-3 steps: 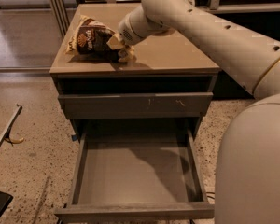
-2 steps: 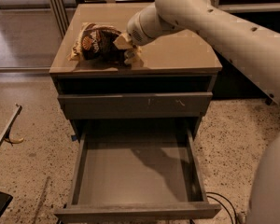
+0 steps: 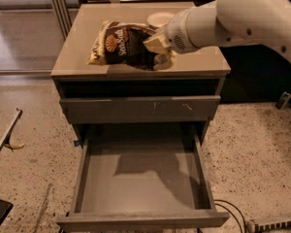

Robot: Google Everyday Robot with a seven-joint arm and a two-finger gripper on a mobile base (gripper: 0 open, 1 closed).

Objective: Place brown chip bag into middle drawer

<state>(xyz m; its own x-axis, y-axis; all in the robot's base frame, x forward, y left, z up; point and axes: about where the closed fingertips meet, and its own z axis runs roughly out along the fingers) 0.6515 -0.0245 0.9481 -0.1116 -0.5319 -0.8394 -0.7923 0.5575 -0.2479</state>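
The brown chip bag has a dark brown middle with a round logo and cream-yellow ends. It hangs tilted just over the front part of the cabinet top. My gripper is shut on the bag's right end, with the arm reaching in from the upper right. The middle drawer is pulled fully open below, a plain grey box with nothing in it. It lies below and in front of the bag.
A small cream bowl sits on the cabinet top behind my gripper. The closed upper drawer front has pale scratch marks. A cable lies on the speckled floor at the lower right. A dark bar leans at the left.
The bag has come up higher over the cabinet top and moved right toward its middle in my gripper. The view has stayed the same.
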